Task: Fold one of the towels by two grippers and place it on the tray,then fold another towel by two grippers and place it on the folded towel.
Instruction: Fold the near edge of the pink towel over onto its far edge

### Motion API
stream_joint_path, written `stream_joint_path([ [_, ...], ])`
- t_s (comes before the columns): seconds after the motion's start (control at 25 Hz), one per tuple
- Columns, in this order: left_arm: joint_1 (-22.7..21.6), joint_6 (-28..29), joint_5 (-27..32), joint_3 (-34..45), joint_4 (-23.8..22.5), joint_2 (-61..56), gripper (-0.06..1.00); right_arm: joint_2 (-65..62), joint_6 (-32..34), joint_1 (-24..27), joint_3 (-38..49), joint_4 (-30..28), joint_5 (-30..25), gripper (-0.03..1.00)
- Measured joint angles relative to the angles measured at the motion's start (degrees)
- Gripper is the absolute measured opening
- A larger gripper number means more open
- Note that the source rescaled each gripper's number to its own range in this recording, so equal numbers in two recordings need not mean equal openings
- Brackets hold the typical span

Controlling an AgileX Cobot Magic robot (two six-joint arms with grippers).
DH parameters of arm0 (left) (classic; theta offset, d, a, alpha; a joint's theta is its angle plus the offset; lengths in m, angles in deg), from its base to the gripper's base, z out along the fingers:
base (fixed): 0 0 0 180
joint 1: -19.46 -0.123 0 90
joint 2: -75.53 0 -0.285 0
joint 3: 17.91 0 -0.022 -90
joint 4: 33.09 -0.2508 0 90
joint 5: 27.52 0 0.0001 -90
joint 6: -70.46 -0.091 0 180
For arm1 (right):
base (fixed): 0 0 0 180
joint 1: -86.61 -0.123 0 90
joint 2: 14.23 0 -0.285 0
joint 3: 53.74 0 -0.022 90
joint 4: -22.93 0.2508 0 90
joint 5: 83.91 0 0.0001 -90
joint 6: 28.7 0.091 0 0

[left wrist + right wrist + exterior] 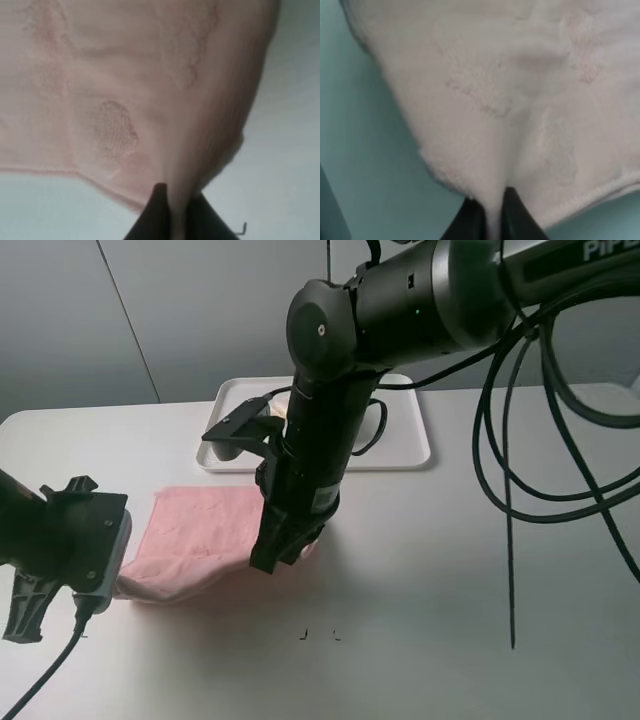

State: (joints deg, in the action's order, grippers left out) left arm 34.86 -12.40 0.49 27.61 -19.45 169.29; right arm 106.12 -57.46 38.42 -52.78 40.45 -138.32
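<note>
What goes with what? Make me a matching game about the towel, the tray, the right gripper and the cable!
Things:
1. towel
2. tray
3. right gripper
4. cable

Descriptions:
A. white, at the far side of the table
B. hanging in loops at the right
C. pink, lying on the table
D. shut, pinching the towel

Pairs: 1-C, 2-A, 3-D, 4-B
</note>
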Motion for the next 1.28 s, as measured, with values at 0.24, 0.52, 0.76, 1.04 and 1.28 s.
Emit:
stream_joint_path([
  [0.24,0.0,12.3,-2.8,0.1,2.7,-0.3,0.0,-0.2,4.1,0.9,0.0,0.2,-1.9,0.01],
  [0.52,0.0,22.8,-9.9,0.1,5.2,-0.3,0.0,-0.2,11.9,2.2,0.0,-1.3,0.4,0.01],
  [0.76,0.0,23.9,-19.3,0.1,14.4,-0.4,0.0,0.0,19.5,2.4,0.0,-9.6,3.2,0.01],
  [1.04,0.0,24.0,-26.2,0.1,18.3,-0.3,0.0,2.0,28.1,2.4,0.8,-16.6,10.7,0.01],
  [1.28,0.0,24.5,-32.8,0.1,20.2,4.1,0.05,2.1,34.4,2.4,1.3,-23.1,16.9,0.01],
])
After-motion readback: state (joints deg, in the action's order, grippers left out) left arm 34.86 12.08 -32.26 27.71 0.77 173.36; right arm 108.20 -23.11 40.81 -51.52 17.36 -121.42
